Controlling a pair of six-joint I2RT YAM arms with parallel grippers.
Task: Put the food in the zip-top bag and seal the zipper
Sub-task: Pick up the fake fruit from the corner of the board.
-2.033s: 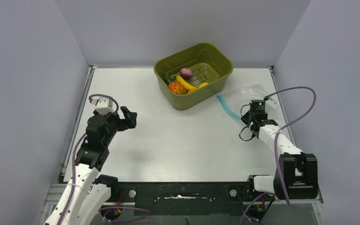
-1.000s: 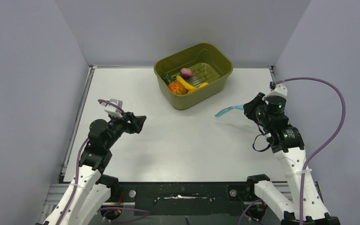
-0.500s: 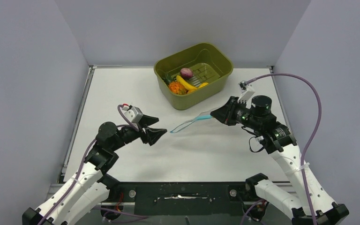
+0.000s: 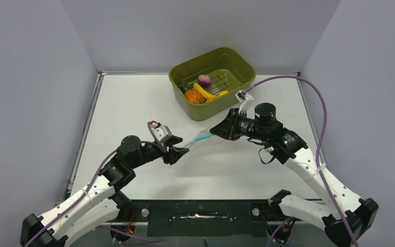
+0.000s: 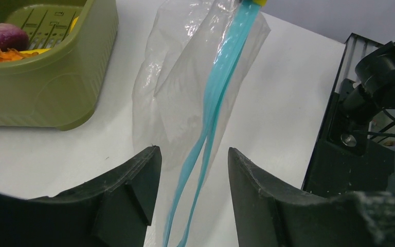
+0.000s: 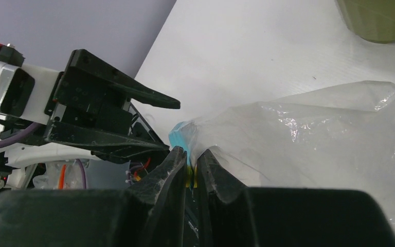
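On the left, the left pincer (image 5: 193, 159) is hovering high over the white bench (image 4: 133, 103) with its fingers apart, and the free end of the zipper (image 5: 221, 87) is lying in the gap between them, touching neither as far as the wrist view shows. The teal strip's long axis is running from that gap up and away toward the right arm, so the left arm is the nearer one to the loose end. The zip-top bag (image 5: 185, 92) is hanging slack from the strip, its clear film draping toward the bench. At the far end, the right pincer (image 6: 191, 154) is gripping the bag's mouth, fingers pressed together on it. Behind, the food is sitting in the olive-green basin (image 4: 213, 110): banana (image 4: 204, 91), purple-pink round piece (image 4: 204, 79) and orange fruit (image 4: 194, 96). The film is showing almost nothing from above, and whether the mouth is parted or sealed is hard to make out.
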